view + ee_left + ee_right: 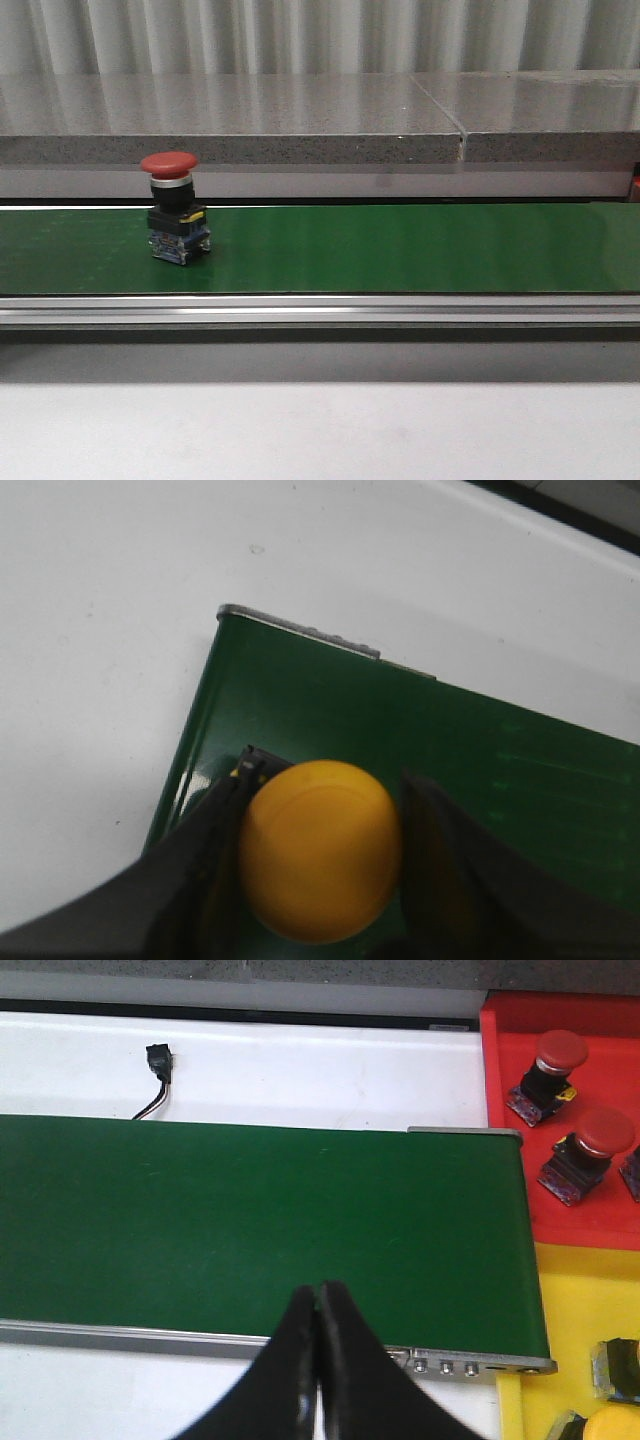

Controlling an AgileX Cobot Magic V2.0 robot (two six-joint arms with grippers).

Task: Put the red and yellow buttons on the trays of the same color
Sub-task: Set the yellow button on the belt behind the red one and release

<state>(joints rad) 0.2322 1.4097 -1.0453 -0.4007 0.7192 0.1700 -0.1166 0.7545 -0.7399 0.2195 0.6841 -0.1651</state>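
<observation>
**Operator:** Fingers (215,865) of my left arm pinch the yellow button (320,850) by its domed cap, one on each side, over the end of the green belt (330,715) with the white surface (100,630) beside it. Over on my right arm, the fingers (318,1360) are pressed together and hold nothing, hanging above the near edge of the belt's other end.

**Desk:** How would you carry the step through cleanly?

**Operator:** As I judge it, keep the squeeze square on the cap so the rounded dome cannot slip out, lift straight, and set it down upright in the yellow tray (570,1310), which sits just past the belt's far end, next to the red tray (510,1110).

**Desk:** And the count, left to right?

**Operator:** One red button (172,205) stands upright on the belt toward its left in the front view, awaiting pickup. One yellow is in my left grip. Two red buttons (550,1065) lie in the red tray, with a sliver of something at the frame edge that I cannot identify. The yellow tray shows parts of buttons at its corner; too cropped to count.
</observation>
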